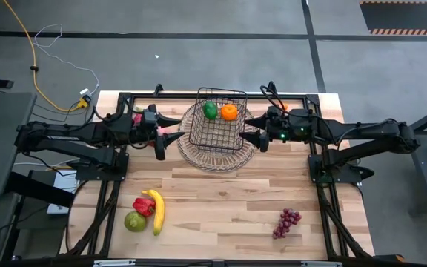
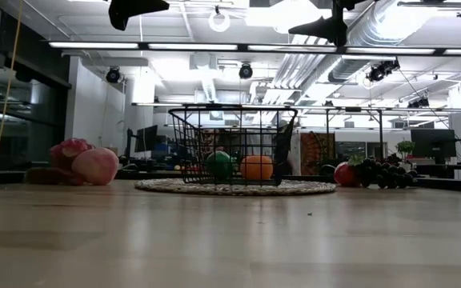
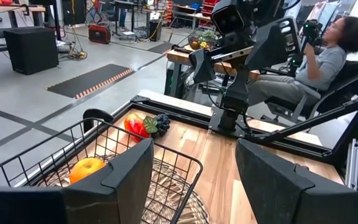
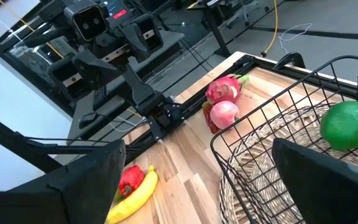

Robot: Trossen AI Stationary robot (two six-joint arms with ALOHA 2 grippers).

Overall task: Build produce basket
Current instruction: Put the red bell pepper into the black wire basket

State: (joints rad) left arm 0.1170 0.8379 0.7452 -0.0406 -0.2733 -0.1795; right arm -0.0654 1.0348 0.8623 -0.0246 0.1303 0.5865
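Banana (image 1: 157, 211) lies at seven o'clock; basket (image 1: 218, 119) holds, seemingly, two fruits; left gripper (image 1: 170, 138) and right gripper (image 1: 250, 130) flank it, both spread, empty.

The basket (image 1: 218, 119) sits on a woven tray (image 1: 199, 157) at the desk's (image 1: 221, 208) far middle, two round fruits (image 1: 219, 111) inside; banana (image 1: 156, 210) near left, grapes (image 1: 287, 222) near right.

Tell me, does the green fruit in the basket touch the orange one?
Apart. The low view shows a clear gap between the green fruit and the orange fruit inside the basket.
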